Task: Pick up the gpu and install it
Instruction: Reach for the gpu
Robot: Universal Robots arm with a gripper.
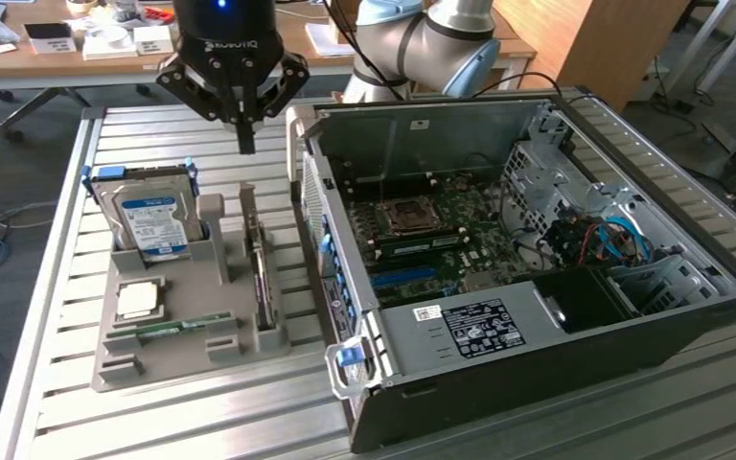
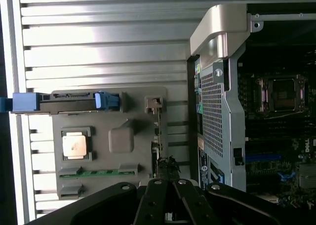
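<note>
A: Exterior view first, quick. Where's the gpu (image 1: 258,264)?
B: Left of centre in the frame, standing on its long edge in a slot of the grey holder (image 1: 164,376), on the holder's side nearest the pc case (image 1: 560,307). Holder & case both sit on the slatted metal worktop (image 1: 150,139). Card isn't in the case.
A: Jaws?
B: Upper left-centre of frame, pointing straight down, pressed together w/ nothing btwn them. They hang over the upper end of the gpu's slot, clear of the card, not touching.
A: Wrist view agree?
B: Yep. Card shows edge-on as a thin strip, near the tips of the closed jaws; grip's empty.
A: Anything else in the holder?
B: One hard drive (image 1: 150,218) w/ blue-white label, upright, toward the exterior view's left of the gpu. Below it in the frame the cpu (image 1: 138,300) lies flat, and the memory stick (image 1: 184,326) stands on its long edge just below that.
A: Case?
B: Side open, motherboard (image 1: 445,240) in view, centre to lower right of frame.
</note>
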